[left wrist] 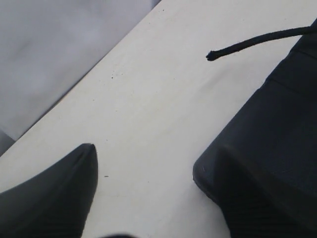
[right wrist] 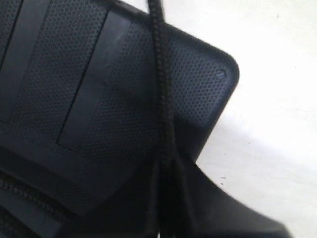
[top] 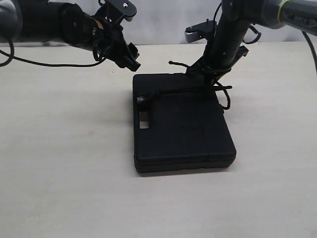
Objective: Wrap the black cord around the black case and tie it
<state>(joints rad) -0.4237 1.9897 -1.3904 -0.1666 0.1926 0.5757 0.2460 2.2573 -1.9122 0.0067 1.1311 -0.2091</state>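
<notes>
A pale counter (top: pixel 59 163) carries the black case (top: pixel 183 134) lying flat at its middle, the black cord (right wrist: pixel 159 59) stretched across the lid's far end. The right pincer (top: pixel 212 77) is clamped on the cord at the case's far right corner; the left pincer (top: pixel 134 58) hangs wide open just off the far left corner.

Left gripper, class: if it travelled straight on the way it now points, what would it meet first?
Most likely the bare table, seen between the open fingers of the left gripper. The black case lies close on one side, so one finger might clip its corner; depth is unclear.
</notes>
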